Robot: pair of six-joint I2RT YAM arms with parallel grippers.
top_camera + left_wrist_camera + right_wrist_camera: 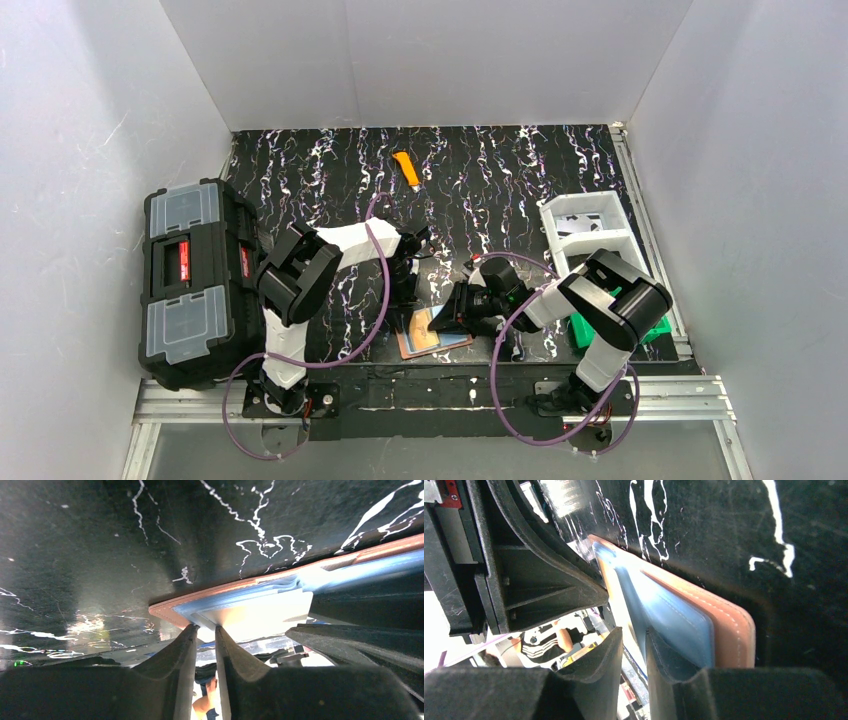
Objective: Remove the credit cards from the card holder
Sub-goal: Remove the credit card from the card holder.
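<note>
The brown card holder [414,347] lies flat on the marbled table [500,170] at lower centre of the top view, with an orange-tan card [674,625] lying on it. The left gripper [405,303] and right gripper [453,318] meet it from opposite sides, probably so one steadies the leather while the other draws the card. Each claw is narrowed to a slit at an edge, but I cannot tell whether either pinches anything.

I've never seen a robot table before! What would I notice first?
The left gripper and right gripper meet at a brown card holder, orange-tan card showing, near the front edge of the table. Next, the big black toolbox at the left, and an orange utility knife farther back.
</note>
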